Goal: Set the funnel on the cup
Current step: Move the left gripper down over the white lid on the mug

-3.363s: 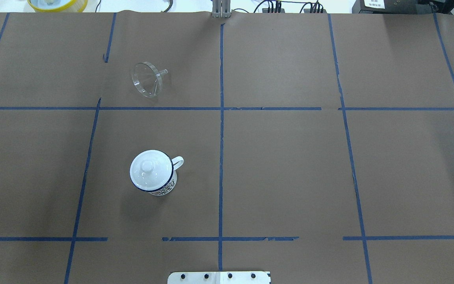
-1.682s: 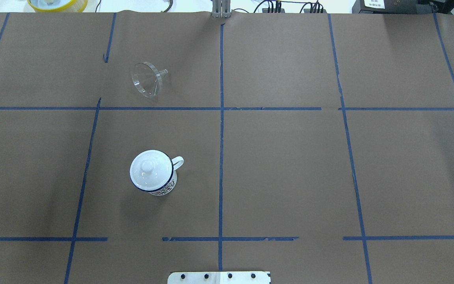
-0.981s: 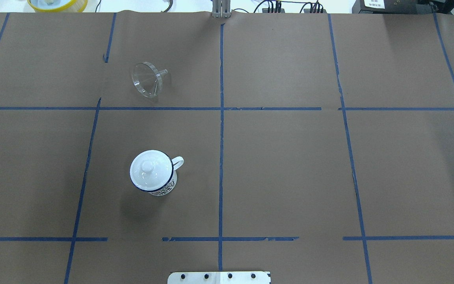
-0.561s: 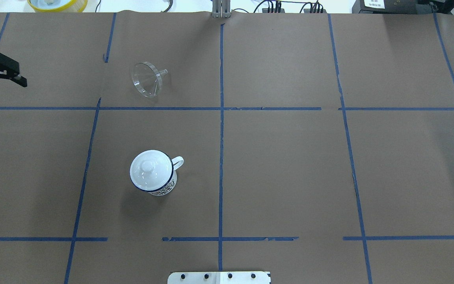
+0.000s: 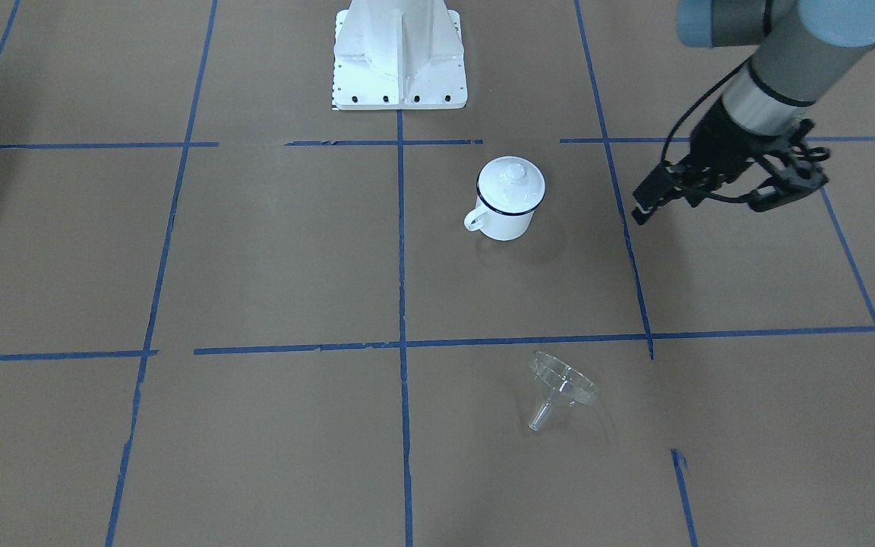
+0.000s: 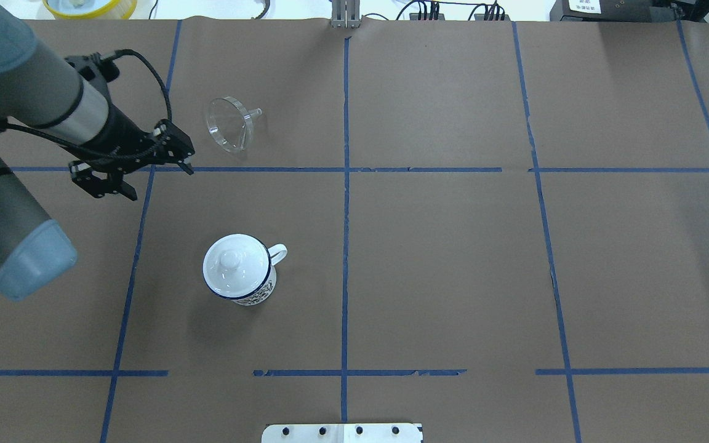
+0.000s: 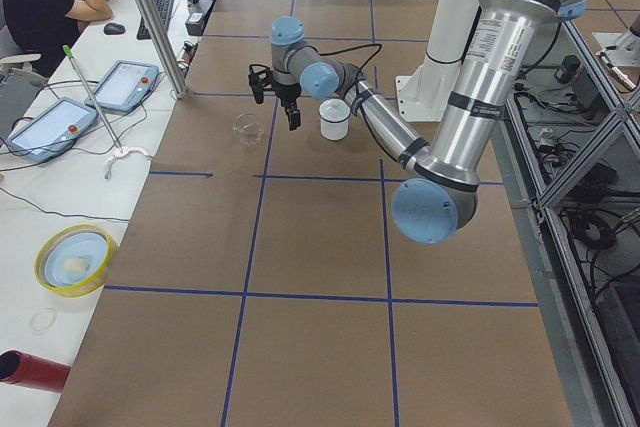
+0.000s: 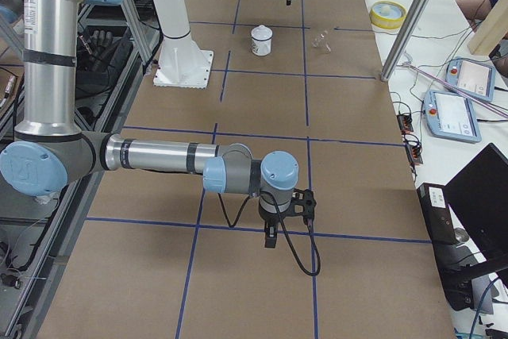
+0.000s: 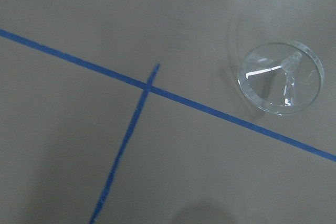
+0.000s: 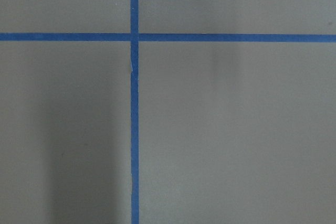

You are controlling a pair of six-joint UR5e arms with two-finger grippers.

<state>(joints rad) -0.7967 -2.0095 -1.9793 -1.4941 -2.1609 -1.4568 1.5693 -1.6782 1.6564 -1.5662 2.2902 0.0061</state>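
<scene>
Front: we see the left gripper [image 5: 698, 212] spread open and empty, apart from the cup [image 5: 508, 201], lid [image 5: 511, 178] on | Overhead: funnel [image 6: 230, 124] lies on its side beyond the cup, near the gripper, untouched | Left wrist: funnel's wide mouth faces us | Right side: right gripper [image 8: 270, 242] over brown paper [image 8: 357, 196], we cannot tell its opening
</scene>
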